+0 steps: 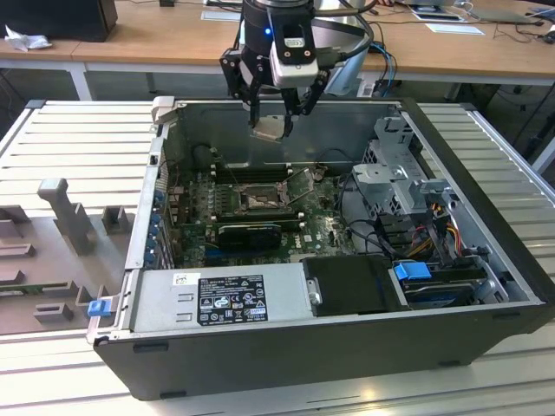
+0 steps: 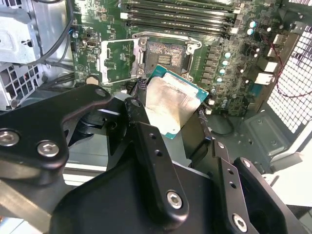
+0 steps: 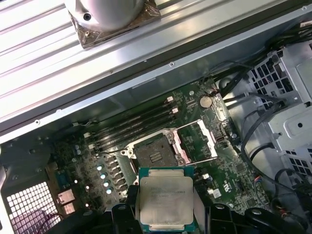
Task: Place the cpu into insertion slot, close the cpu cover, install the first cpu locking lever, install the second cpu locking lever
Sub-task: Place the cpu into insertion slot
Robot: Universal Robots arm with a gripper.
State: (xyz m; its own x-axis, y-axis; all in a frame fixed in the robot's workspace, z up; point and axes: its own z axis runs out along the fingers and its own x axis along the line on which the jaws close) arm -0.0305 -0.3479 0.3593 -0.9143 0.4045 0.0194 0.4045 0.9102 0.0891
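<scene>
Holding, exterior view: the gripper [image 1: 274, 121] is clamping the cpu [image 1: 269, 128] by two opposite edges, hanging over the open computer case [image 1: 303, 355] close to its far wall.
Bearing, exterior view: the insertion slot [image 1: 258, 201] is lying lower, on the motherboard [image 1: 323, 230], nearly under the chip.
Second wrist view: the cpu [image 2: 176, 103] is sitting tilted between the fingers [image 2: 146, 141]; the insertion slot [image 2: 164, 56] is showing bare beyond its far corner, with the cpu cover [image 2: 118, 58] swung open beside it.
First wrist view: the cpu [image 3: 165, 202] is facing up, just short of the insertion slot [image 3: 155, 153], whose frame is looking slightly turned against the chip's edges.
Cover, first wrist view: the cpu cover [image 3: 199, 139] is standing clear at the slot's side.
</scene>
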